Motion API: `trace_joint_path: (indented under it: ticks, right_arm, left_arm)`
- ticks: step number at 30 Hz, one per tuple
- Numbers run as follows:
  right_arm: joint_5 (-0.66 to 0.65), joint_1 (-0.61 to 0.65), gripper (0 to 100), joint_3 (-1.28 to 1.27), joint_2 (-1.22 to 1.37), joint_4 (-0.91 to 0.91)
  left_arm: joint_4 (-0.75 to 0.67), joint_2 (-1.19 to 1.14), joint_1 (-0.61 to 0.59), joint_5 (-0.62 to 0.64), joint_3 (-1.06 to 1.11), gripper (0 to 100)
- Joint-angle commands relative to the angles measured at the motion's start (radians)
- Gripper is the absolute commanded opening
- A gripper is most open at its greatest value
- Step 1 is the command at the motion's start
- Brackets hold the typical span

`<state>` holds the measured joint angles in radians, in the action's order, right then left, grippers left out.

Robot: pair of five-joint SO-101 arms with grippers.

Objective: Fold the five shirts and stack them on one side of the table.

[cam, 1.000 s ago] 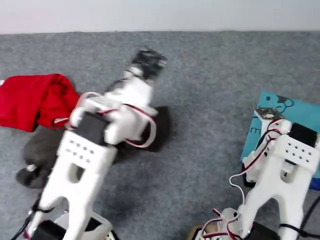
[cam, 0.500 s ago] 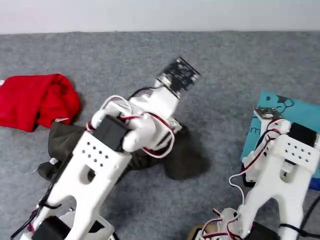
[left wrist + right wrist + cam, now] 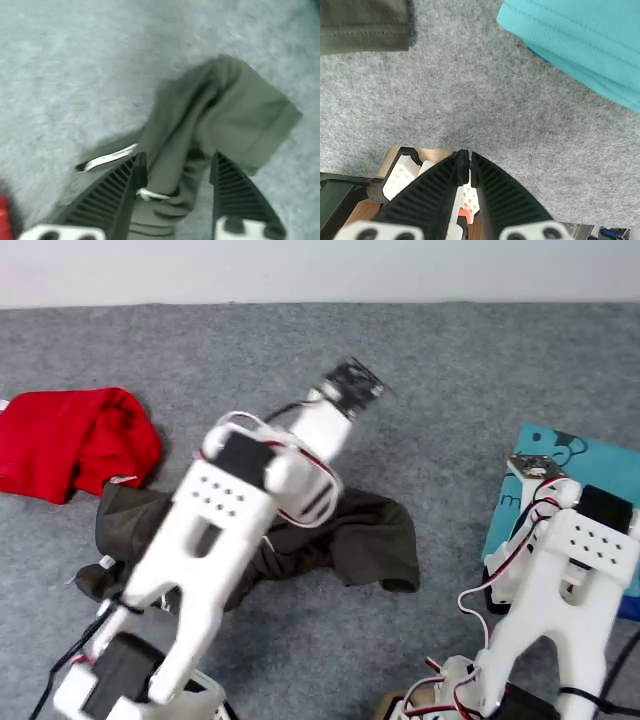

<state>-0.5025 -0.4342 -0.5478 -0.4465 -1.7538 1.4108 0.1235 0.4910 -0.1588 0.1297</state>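
Olive shirt [image 3: 220,120] crumpled, white label [image 3: 107,159] unreadable, left fingers [image 3: 117,195] spread apart over it, right fingers [image 3: 492,192] closed together

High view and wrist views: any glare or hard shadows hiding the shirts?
High view: even light, no glare, just a thin shadow under the olive shirt. Left wrist view: soft shadow in its folds. Right wrist view: teal shirt evenly lit.
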Motion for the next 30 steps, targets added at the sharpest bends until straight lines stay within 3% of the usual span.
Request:
trace_joint_path:
  ticks: [1,7,14,26,30]
  right_arm:
    - [0.006,-0.008,0.9,0.006,-0.038,-0.039]
    - [0.006,-0.059,0.9,0.006,-0.044,-0.039]
    - [0.008,-0.088,0.9,0.005,-0.045,-0.041]
    - [0.008,-0.084,0.9,0.005,-0.041,-0.041]
    - [0.008,-0.084,0.9,0.005,-0.045,-0.041]
  left_arm:
    - [0.006,-0.054,0.118,-0.023,-0.018,24]
    - [-0.032,-0.167,0.278,-0.061,-0.019,25]
    - [-0.077,-0.321,0.367,-0.057,-0.127,25]
    - [-0.072,-0.743,0.368,-0.055,-0.435,24]
    - [-0.037,-0.825,0.342,-0.060,-0.507,15]
